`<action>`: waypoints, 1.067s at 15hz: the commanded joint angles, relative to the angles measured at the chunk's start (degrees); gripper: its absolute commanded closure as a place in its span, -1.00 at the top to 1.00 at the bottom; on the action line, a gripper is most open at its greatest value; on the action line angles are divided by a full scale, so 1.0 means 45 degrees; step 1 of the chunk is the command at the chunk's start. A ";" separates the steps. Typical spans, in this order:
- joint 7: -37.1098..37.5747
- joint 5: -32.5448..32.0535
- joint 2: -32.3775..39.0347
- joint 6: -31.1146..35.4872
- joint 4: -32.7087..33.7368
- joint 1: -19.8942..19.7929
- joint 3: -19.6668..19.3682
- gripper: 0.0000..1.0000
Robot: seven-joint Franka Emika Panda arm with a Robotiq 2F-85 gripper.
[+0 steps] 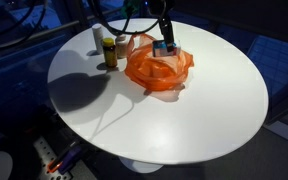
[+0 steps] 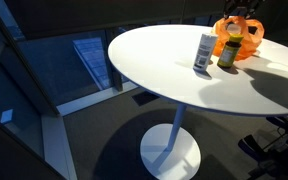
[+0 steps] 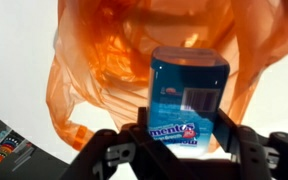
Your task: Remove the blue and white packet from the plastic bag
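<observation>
An exterior view looks steeply down on the round white counter (image 1: pixel 214 110) from close by, the orange bag (image 1: pixel 159 68) toward its far edge; an exterior view set lower and farther off takes the counter (image 2: pixel 164 60) from the side, pedestal (image 2: pixel 172 140) and floor included, with the orange bag (image 2: pixel 239 35) in its upper right corner; both share the two bottles (image 1: pixel 106 48) (image 2: pixel 214 50); the wrist view peers past the fingers (image 3: pixel 109 155) at very close range, filled by bag and blue packet (image 3: pixel 189 95).

One orange plastic bag (image 1: pixel 156 72); one blue and white packet (image 3: pixel 189 100); one white can (image 2: pixel 203 52); two small jars (image 2: pixel 228 52); one round white counter (image 1: pixel 204 110).
</observation>
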 commanded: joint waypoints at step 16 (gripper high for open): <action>-0.5861 0.2760 -0.6921 -0.0929 -0.4396 -0.0452 0.2610 -0.20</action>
